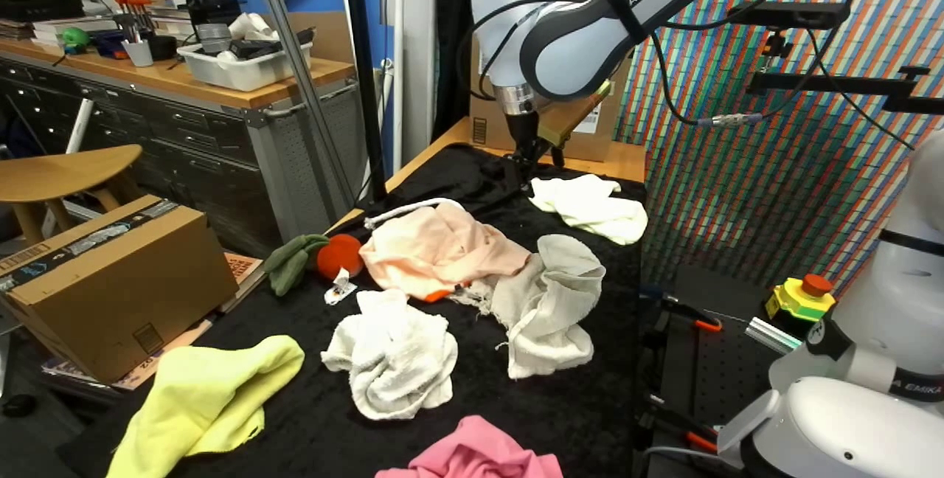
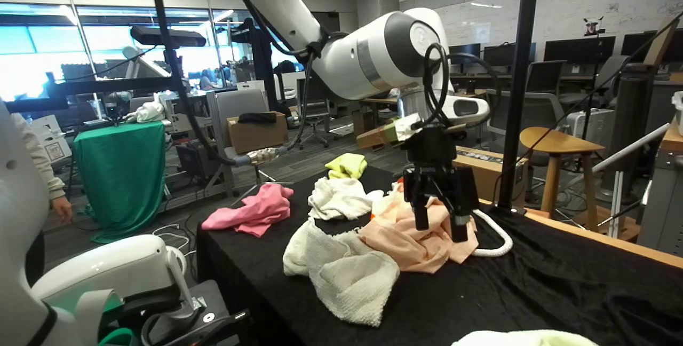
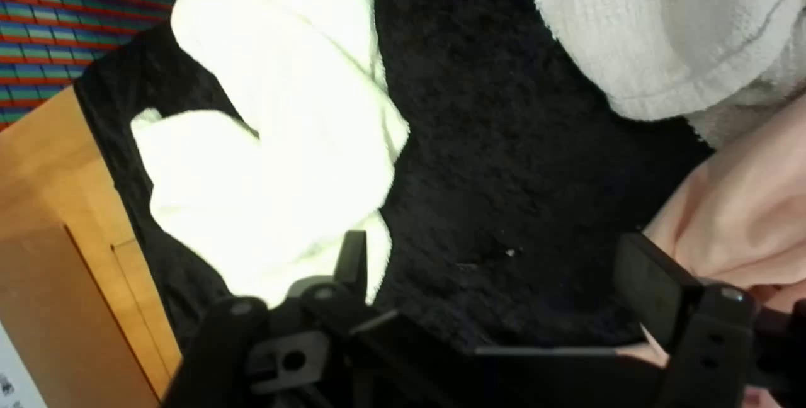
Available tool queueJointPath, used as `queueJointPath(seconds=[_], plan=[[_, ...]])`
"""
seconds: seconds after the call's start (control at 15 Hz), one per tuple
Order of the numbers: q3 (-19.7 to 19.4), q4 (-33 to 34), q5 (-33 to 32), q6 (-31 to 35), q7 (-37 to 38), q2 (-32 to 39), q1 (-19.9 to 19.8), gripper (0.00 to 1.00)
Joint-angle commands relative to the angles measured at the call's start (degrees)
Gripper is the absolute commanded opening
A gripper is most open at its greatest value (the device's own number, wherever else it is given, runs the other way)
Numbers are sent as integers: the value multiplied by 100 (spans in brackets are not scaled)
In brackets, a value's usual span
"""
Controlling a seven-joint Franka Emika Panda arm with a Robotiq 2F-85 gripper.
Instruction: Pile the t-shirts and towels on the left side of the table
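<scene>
- Wrist view: your end effector (image 3: 494, 272) stands with jaws apart; a pale cloth (image 3: 283, 150) lies left of centre, a grey-white towel (image 3: 667, 36) upper right.
- In an exterior view, your yellow cloth (image 1: 210, 393) sits lower left, a white towel (image 1: 402, 364) lower centre.
- In an exterior view, you see pink cloth (image 2: 256, 212) left of centre, peach cloth (image 2: 395, 231) right.

Nubbly cloth towel (image 2: 352, 282), velvety tablecloth (image 2: 512, 292), wooden stool (image 2: 560, 140)
</scene>
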Motion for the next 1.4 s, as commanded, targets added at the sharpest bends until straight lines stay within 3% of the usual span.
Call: queueJointPath(seconds=[0.0,0.6,1.33], plan=[[-173,-332,337,213,-173,-156,-256,100],[-605,-1038,645,1029,-651,-129,-777,100],[-959,-1168,810,2257,-1172,343,-1125,100]])
